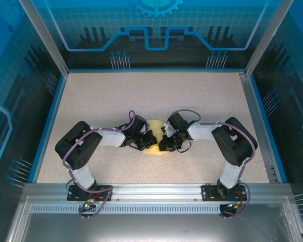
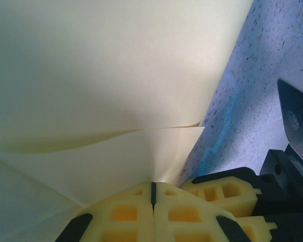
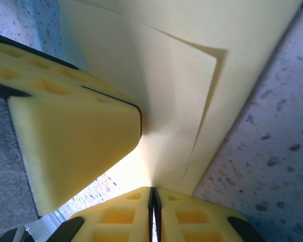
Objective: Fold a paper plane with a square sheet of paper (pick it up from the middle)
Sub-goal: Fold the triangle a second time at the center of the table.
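The paper point(image 2: 116, 75) is thin, smooth and matt. The fingers point(image 3: 121, 219) are matt yellow moulded plastic with waffle-like pockets. The table point(image 1: 156, 91) has a speckled, stone-like matt top. The near rail point(image 1: 156, 190) is brushed metal. The arms point(image 1: 81, 146) are slightly glossy black plastic.

We found the overhead view bright and even, lit from above. The speckled table point(image 1: 156, 96) was crisp, with only soft shadows hugging the arms point(image 1: 108, 137) toward 6 o'clock. In the left wrist view the square sheet of paper point(image 2: 106, 65) sat too close to focus, pale at 1 o'clock and dimming to grey-green toward 8 o'clock. In the right wrist view it glowed warm at centre, a hard shadow edged its fold at 2 o'clock, and the fingertips point(image 3: 116, 222) at 6 o'clock were fairly sharp.
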Controlling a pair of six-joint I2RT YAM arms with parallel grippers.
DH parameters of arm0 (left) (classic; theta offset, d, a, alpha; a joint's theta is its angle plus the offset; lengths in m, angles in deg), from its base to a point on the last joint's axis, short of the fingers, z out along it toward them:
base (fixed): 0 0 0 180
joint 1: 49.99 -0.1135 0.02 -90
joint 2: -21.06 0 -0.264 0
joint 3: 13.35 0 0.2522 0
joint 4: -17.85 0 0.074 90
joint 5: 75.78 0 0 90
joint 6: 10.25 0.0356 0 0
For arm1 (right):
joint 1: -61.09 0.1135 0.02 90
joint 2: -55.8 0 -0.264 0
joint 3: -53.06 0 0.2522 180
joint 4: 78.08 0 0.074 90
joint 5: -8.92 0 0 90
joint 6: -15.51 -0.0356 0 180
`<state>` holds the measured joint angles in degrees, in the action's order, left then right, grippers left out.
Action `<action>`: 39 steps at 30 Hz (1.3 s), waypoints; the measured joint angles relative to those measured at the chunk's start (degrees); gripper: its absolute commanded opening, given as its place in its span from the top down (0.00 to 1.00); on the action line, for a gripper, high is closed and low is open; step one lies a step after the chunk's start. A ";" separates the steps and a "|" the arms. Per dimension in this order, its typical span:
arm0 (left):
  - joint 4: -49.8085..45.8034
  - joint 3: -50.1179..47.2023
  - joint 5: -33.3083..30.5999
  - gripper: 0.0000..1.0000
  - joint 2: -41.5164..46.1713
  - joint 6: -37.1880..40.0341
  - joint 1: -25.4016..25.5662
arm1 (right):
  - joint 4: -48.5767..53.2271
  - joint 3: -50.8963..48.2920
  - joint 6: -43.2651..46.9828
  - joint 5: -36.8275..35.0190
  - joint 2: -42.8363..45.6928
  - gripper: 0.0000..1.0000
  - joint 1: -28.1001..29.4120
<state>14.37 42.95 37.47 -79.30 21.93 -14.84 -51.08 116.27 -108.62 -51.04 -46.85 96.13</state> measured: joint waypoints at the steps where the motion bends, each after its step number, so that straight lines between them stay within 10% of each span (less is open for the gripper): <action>1: 0.26 0.00 0.00 1.00 0.00 -0.20 0.02 | 0.02 0.00 0.02 0.00 0.00 0.88 0.00; 39: 1.97 0.74 -0.94 0.95 -1.92 2.27 0.33 | -2.01 -1.27 -1.05 -1.84 0.96 0.95 2.03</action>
<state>16.34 43.70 36.53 -81.22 24.20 -14.51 -53.09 115.00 -109.67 -52.87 -45.89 98.17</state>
